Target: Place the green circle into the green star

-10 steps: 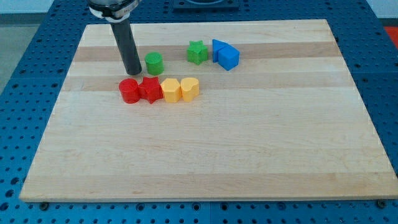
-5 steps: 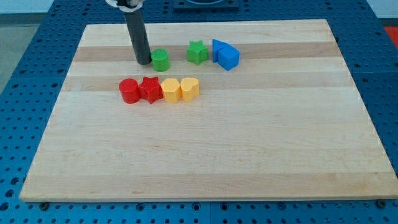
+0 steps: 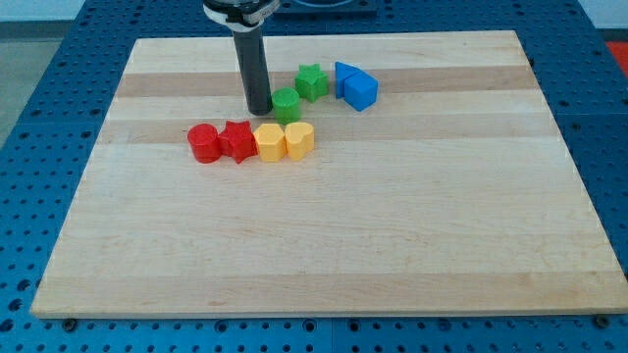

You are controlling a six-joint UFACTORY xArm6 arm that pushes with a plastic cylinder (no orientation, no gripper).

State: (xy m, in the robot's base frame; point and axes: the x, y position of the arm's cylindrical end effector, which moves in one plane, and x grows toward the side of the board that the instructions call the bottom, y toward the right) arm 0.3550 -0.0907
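The green circle (image 3: 287, 105) lies on the wooden board (image 3: 324, 226), just below and left of the green star (image 3: 312, 81); the two look close to touching. My tip (image 3: 259, 109) rests on the board right against the circle's left side. The dark rod rises from there to the view's top.
Two blue blocks (image 3: 355, 86) sit right of the green star. Below the circle runs a row: a red circle (image 3: 204, 143), a red star (image 3: 237, 141), and two yellow blocks (image 3: 269, 143) (image 3: 299, 140).
My tip has moved to the right, pushing the green circle right and slightly down until it reached the green star's lower left side. The other blocks have not moved.
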